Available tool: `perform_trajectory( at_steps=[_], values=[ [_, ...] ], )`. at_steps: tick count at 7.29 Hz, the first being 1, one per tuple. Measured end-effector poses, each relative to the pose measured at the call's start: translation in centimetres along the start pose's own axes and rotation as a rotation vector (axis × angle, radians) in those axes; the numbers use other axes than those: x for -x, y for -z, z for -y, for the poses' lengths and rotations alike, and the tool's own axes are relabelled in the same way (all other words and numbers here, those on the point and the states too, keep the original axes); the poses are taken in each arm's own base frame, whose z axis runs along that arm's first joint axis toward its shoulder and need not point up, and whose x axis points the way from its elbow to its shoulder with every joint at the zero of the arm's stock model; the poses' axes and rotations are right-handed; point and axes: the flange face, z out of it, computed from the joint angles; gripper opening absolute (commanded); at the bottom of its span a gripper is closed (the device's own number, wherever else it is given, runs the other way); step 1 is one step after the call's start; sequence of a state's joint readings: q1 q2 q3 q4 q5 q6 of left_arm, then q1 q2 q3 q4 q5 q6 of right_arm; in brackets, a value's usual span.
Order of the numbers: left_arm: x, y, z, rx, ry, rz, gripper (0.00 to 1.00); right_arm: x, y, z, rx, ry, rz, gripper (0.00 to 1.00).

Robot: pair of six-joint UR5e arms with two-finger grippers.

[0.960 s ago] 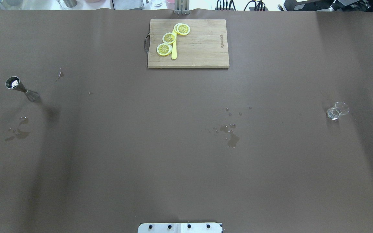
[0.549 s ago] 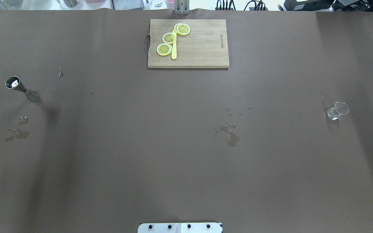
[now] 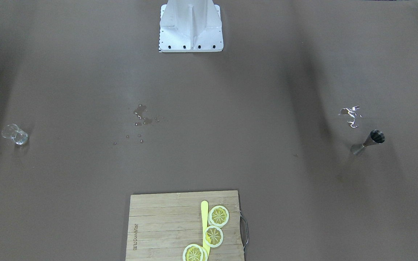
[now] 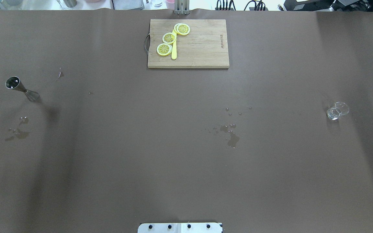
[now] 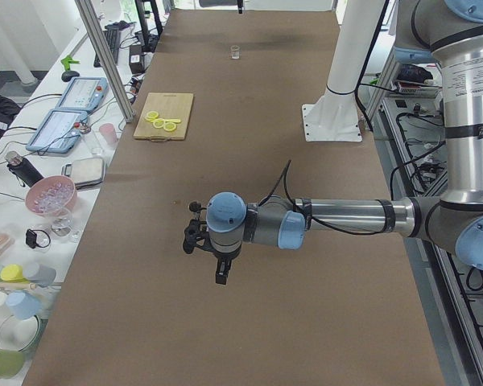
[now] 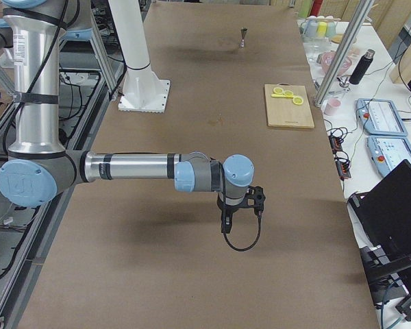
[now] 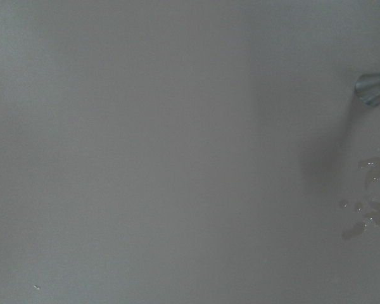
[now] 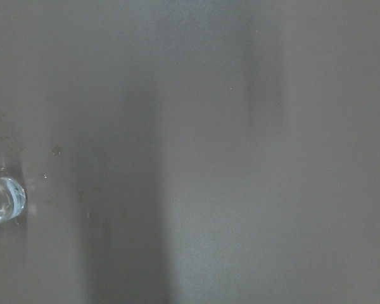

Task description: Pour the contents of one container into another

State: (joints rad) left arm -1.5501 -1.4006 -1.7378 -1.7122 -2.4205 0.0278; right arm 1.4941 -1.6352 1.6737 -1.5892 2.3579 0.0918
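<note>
Over at the left end of the table (image 4: 134, 181), the jigger (image 4: 21, 88) is standing upright with its open mouth facing up, and nothing is touching it. A small puddle (image 4: 17, 132) is lying just on the near side of it, apart from its foot. Far across at the right end, the glass (image 4: 337, 111) is sitting upright too, well apart from the jigger. I am not able to tell whether it is holding any liquid. A second patch of drops (image 4: 231, 134) is glistening between the two, right of the table's middle.

At the far edge, near the centre, a board (image 4: 199, 48) is lying flat, carrying four lemon slices (image 4: 169, 38) and a yellow strip (image 4: 174, 53) beside them.

I am watching the left gripper (image 5: 221, 273) only from the left side camera. It is hanging above the table, pointing down, and I cannot tell whether its fingers are apart or together. The right gripper (image 6: 226, 225) is showing mainly from the right side camera, hovering over the table and pointing down, with its finger state unclear to me.

The left wrist camera is catching the jigger's foot at its right edge, and the right wrist camera is catching the glass at its left edge.
</note>
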Motion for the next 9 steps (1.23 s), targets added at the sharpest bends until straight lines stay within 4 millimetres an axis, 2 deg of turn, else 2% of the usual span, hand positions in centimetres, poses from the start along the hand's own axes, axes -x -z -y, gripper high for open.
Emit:
perform_trajectory(
  at_steps=[4, 9],
  values=[
    [-1.3, 1.2, 0.9, -0.027, -0.029, 0.0, 0.98, 0.2, 0.1, 0.0, -0.002, 0.001, 0.002, 1.0],
    [-1.1, 1.0, 1.6, -0.025, -0.027, 0.001, 0.98, 0.7, 0.4, 0.1, -0.008, 0.013, 0.012, 1.0]
  ],
)
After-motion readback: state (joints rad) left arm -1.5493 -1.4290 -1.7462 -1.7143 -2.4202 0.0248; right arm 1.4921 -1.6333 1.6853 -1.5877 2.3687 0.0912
